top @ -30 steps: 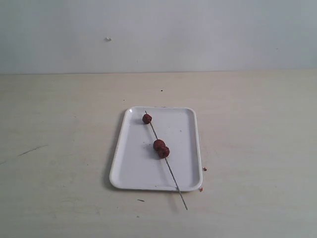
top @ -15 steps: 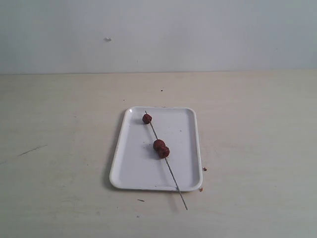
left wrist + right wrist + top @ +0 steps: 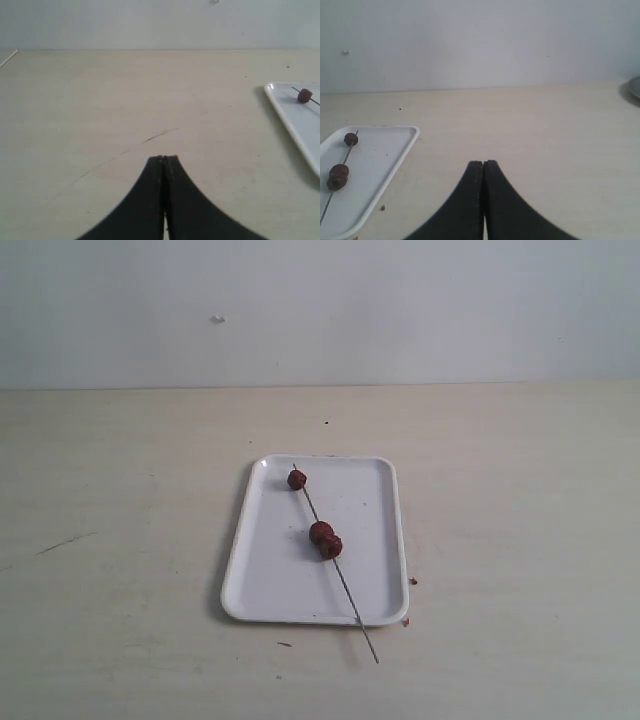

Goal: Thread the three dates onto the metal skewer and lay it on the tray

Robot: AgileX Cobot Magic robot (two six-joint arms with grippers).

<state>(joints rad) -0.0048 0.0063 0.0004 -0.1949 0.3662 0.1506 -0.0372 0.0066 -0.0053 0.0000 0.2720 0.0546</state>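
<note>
The white tray [image 3: 270, 580] lies in the middle of the table. The metal skewer [image 3: 350, 600] rests slantwise across it, its near end sticking out past the tray's front rim. Three dates are threaded on it: one [image 3: 296, 480] near the far end, two touching [image 3: 325, 540] at mid-length. Neither gripper shows in the exterior view. My left gripper [image 3: 163, 159] is shut and empty over bare table, with the tray [image 3: 300, 125] and one date [image 3: 304, 95] off to one side. My right gripper [image 3: 483, 163] is shut and empty, beside the tray [image 3: 385, 155] with its dates [image 3: 338, 176].
Small brown crumbs [image 3: 412, 581] lie on the table by the tray's front right corner. A dark scratch [image 3: 62, 542] marks the tabletop at left. A grey round object [image 3: 635, 87] peeks in at the right wrist view's edge. A pale wall backs the table.
</note>
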